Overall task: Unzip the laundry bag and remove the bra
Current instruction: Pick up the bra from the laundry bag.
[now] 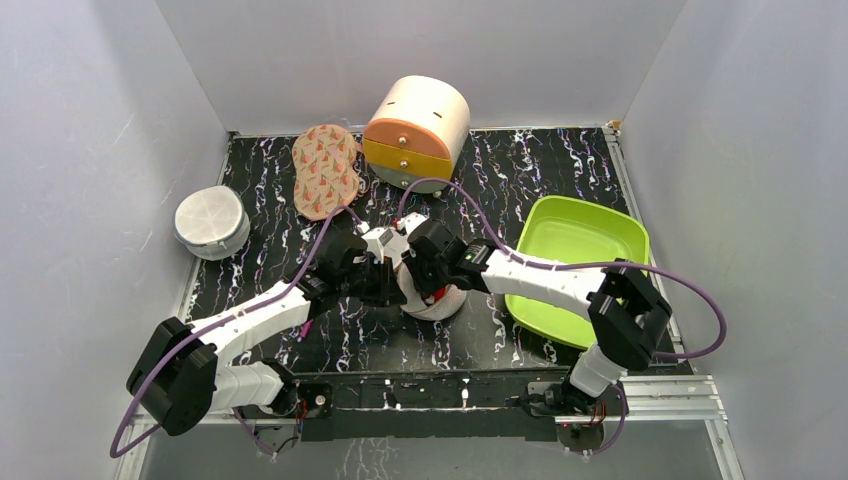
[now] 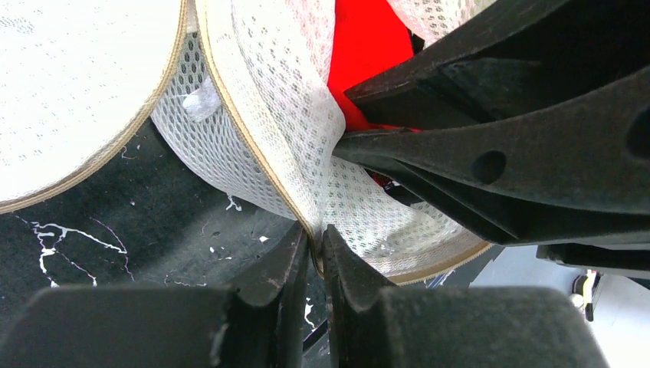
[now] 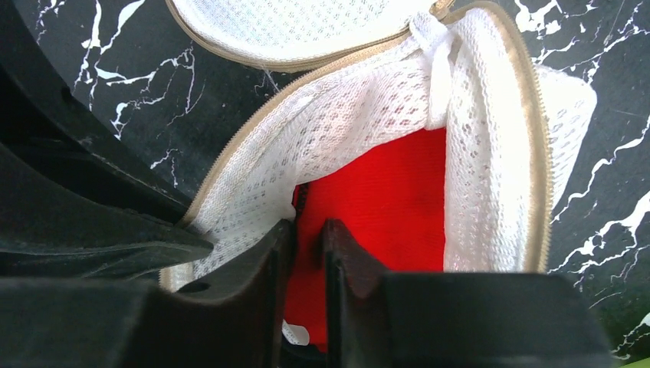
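The laundry bag (image 1: 438,303) sits at the table's middle, unzipped, its mesh wall (image 2: 260,100) spread apart and its round lid (image 3: 299,31) flipped back. My left gripper (image 2: 316,241) is shut on the bag's zip rim at the left side (image 1: 388,280). Inside the opening lies the bright red bra (image 3: 391,192), also showing in the left wrist view (image 2: 360,46). My right gripper (image 3: 308,230) reaches into the bag from the right (image 1: 430,268). Its jaws stand narrow with red fabric pinched between them. Its black fingers (image 2: 490,165) press against the mesh.
A green tray (image 1: 580,270) lies to the right of the bag. A round cream and orange drawer box (image 1: 417,130) and a carrot-print pad (image 1: 325,170) are at the back. A flat white round mesh case (image 1: 211,222) is at the left edge.
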Controlling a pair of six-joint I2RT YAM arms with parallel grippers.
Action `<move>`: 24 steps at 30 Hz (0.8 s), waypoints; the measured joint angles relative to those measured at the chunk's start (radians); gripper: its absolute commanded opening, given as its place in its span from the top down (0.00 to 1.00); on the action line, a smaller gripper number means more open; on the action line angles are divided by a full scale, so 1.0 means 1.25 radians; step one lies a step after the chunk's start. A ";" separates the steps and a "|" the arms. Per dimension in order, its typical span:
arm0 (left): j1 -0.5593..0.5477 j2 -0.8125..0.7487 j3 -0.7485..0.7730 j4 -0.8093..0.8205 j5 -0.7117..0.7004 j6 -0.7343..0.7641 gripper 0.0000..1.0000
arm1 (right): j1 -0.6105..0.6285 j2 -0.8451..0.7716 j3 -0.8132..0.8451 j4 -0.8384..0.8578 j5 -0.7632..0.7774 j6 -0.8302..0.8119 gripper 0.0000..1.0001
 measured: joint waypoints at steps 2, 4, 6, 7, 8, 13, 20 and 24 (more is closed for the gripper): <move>0.000 0.000 0.000 0.000 0.000 0.000 0.89 | 0.001 0.000 0.000 -0.002 0.000 0.001 0.86; 0.000 0.000 0.000 0.000 0.000 0.000 0.89 | 0.002 -0.001 0.000 -0.004 -0.002 0.001 0.87; 0.000 0.000 0.000 0.000 0.000 0.000 0.89 | 0.002 -0.003 0.000 -0.005 -0.002 0.002 0.87; 0.000 0.000 0.000 0.000 0.000 0.000 0.89 | 0.002 -0.007 0.000 -0.008 -0.002 0.002 0.87; 0.000 0.000 0.000 0.000 0.000 0.000 0.89 | 0.002 -0.012 0.000 -0.011 -0.002 0.002 0.88; 0.000 0.000 0.000 0.000 0.000 0.000 0.89 | 0.002 -0.053 0.000 -0.028 -0.005 0.002 0.95; 0.000 0.001 0.001 0.002 0.005 0.001 0.89 | 0.003 -0.096 0.000 -0.045 -0.019 0.002 0.95; 0.000 0.002 0.001 0.005 0.008 0.001 0.89 | 0.003 -0.103 0.000 -0.046 -0.023 0.002 0.91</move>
